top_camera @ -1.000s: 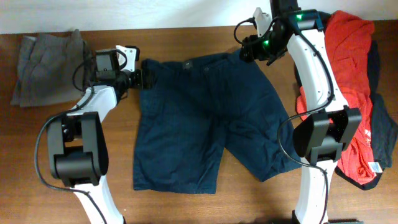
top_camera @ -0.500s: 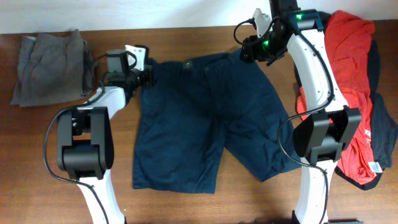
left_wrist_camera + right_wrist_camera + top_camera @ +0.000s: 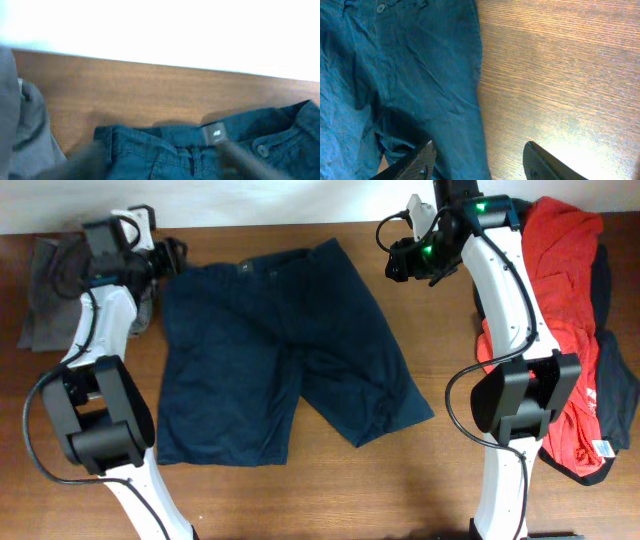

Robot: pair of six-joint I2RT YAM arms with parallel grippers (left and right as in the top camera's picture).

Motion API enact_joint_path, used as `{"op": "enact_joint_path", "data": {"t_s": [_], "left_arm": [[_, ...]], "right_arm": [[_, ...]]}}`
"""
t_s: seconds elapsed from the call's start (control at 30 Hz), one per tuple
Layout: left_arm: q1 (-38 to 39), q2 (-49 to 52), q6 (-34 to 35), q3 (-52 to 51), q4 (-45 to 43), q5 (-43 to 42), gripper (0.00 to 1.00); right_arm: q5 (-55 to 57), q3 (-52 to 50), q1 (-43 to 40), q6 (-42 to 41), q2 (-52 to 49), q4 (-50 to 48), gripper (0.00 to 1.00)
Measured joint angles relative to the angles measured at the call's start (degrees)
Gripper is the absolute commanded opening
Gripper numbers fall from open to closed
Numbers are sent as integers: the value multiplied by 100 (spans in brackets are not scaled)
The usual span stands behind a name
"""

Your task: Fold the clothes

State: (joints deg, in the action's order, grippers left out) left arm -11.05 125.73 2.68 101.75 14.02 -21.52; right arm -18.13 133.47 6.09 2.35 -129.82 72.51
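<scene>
A wooden bench (image 3: 300, 500) carries navy shorts (image 3: 250, 350) lying flat left of centre, waistband toward the far edge and legs toward the near edge. A red T-shirt (image 3: 565, 250) is heaped along the right edge over black pieces (image 3: 612, 380). A grey garment (image 3: 45, 300) sits in the far left corner. The right claw (image 3: 480, 161) hangs spread and empty over bare wood beside the shorts. The left claw (image 3: 172, 252) is at the waistband's left end, too blurred to tell its grip.

The white-and-black left arm (image 3: 100, 330) reaches to the frame's upper left. Its black left gripper (image 3: 168, 254) is blurred, its spread unclear. The matching right arm (image 3: 505, 290) extends to the upper right, and the black right gripper (image 3: 397, 265) holds its fingers (image 3: 426, 156) parted.
</scene>
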Motion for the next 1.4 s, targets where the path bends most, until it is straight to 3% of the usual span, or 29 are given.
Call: {"op": "enact_joint_path", "data": {"t_s": [0.13,0.17,0.3,0.6,0.7,0.9,0.97,1.4], "left_arm": [[85,0,17,157,219,-210,99],[118,0,17,181,264,-254,99],[227,-33,20,260,433,-376,99],[262,-1158,-214,297,1687,-472,99],[262,-1626,-424,339,2127,-457,99],[262,-1867,-621,400,2682,-92,99],[262,-1849,-667,400,2787,17,99],[262,-1849,-765,400,2916,162,99]], "right_arm": [[0,-2,0,92,0,-70,62],[0,-2,0,127,0,-76,69],[-9,-109,0,369,-2,-79,72],[-468,-1152,0,1075,-96,203,76],[-625,-1604,2,1239,-114,81,46],[-780,-2568,101,1410,-157,-422,24],[-807,-2763,160,1438,-166,-636,7],[219,-2844,111,1113,-168,-3272,4]]}}
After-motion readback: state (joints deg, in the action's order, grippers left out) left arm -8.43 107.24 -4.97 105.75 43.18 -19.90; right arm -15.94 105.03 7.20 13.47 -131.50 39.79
